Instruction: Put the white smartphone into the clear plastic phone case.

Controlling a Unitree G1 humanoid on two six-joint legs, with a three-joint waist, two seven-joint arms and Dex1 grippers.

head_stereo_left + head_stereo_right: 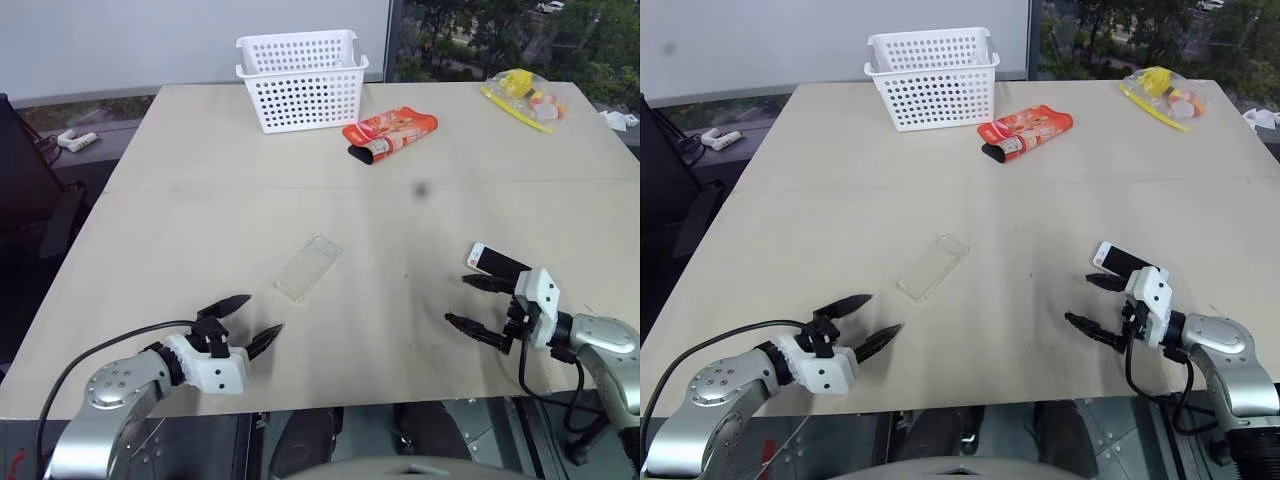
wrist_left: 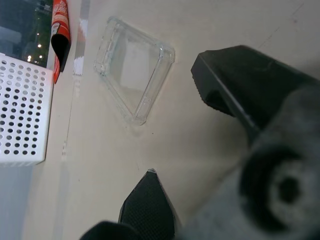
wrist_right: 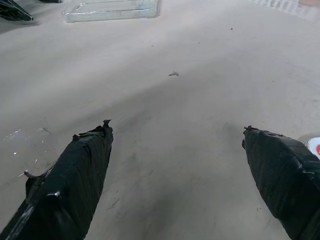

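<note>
The white phone (image 1: 493,262) lies flat near the table's (image 1: 250,190) right edge, partly hidden behind the right gripper (image 1: 475,304), whose fingers are spread wide with nothing between them. The clear case (image 1: 308,267) lies around the table's middle, well apart from the phone. The left gripper (image 1: 247,320), also spread wide and empty, hovers by the near edge. A white basket (image 1: 303,78) and a red pouch (image 1: 392,134) sit toward the far edge.

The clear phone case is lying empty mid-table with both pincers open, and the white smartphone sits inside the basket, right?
Not quite: the white smartphone lies on the table beside the right pincer, as the left eye view shows. The clear phone case is empty mid-table, and the left pincer is open too.
</note>
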